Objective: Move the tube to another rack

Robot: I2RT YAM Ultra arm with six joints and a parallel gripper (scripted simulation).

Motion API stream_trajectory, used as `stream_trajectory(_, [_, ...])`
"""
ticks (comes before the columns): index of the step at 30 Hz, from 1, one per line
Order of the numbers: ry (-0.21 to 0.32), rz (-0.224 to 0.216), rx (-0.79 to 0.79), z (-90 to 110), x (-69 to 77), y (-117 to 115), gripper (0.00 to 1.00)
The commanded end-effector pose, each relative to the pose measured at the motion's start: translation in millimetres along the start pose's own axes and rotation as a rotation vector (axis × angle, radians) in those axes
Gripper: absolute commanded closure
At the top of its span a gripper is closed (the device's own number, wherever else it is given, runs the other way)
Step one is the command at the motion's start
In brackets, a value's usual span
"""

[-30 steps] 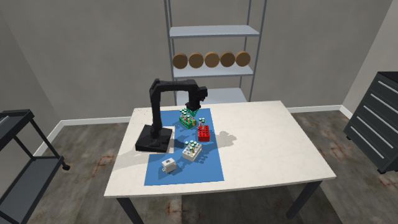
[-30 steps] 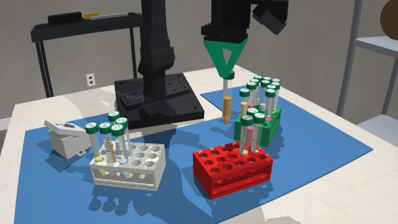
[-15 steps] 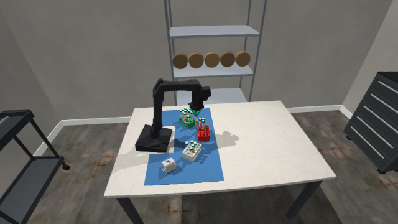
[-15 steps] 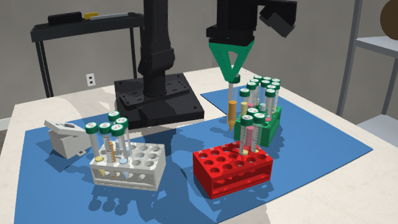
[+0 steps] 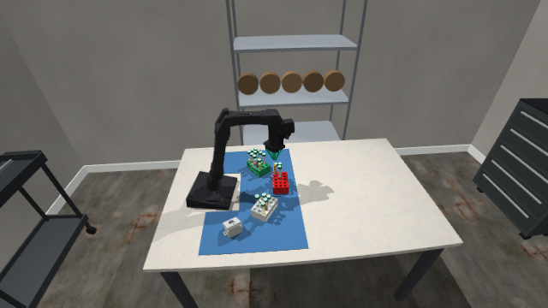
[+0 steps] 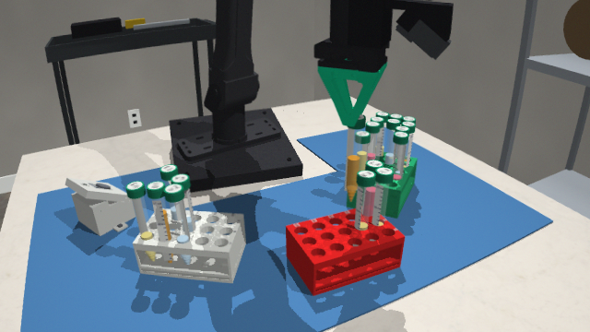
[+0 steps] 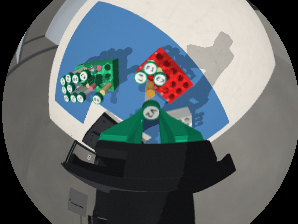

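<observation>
Hanging over the blue bench mat point(image 6: 461, 217), your arm's green gripper point(image 6: 352, 121) is clamped on the cap end of a 15 mL tube point(image 6: 352, 172) with orange contents, and the tube points straight down, clear of every rack. You see it in the exterior view just beside the near face of the green source rack point(image 6: 401, 191), its tip in the air above the mat. The green rack is crowded with green-capped tubes. Three more capped tubes stand in the red quarantine rack point(image 6: 323, 263), in front of it. The white destination rack point(image 6: 230, 258) holds five tubes at its left end, and most of its wells are open. You can make out graduation marks on the tube walls, but the letters and numbers on the rack tops are too small to read. The DONE push button's white box point(image 6: 99, 212) sits beside the white rack on the mat, its top carrying no legible writing.
</observation>
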State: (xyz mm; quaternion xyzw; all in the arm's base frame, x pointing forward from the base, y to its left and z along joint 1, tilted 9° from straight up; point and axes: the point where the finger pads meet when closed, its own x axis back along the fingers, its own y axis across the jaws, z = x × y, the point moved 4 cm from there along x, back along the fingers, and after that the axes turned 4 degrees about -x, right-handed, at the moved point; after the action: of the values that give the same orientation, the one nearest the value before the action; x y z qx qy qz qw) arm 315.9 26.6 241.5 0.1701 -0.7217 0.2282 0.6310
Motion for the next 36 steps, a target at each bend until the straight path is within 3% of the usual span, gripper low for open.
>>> stream_trajectory(1, [-0.022, 0.008, 0.001, -1.9, 7.0, -0.8, 1.0])
stream_trajectory(36, [-0.022, 0.008, 0.001, -4.0, 6.7, -3.3, 1.0])
